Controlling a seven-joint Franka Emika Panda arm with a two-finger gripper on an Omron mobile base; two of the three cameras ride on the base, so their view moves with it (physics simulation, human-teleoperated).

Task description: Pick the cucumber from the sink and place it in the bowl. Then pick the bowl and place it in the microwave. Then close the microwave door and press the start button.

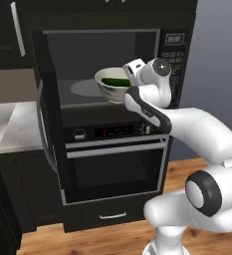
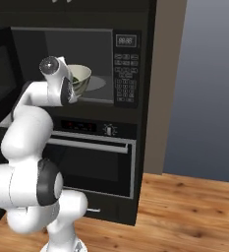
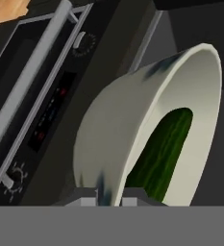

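Carrying the bowl [image 1: 112, 84] by its rim, the hand [image 3: 108, 192] is clamped on the near wall, with the cucumber [image 1: 113, 81] lying inside. It hangs at the mouth of the microwave [image 1: 107, 64], just above the floor, turntable [image 1: 85, 88] at its 9 o'clock. To place it well, keep the bowl level, carry it toward 9 o'clock, and release only once it rests.

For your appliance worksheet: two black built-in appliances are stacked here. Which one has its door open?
The upper one, the microwave: its grey cavity is exposed, bowl inside. The oven beneath is shut.
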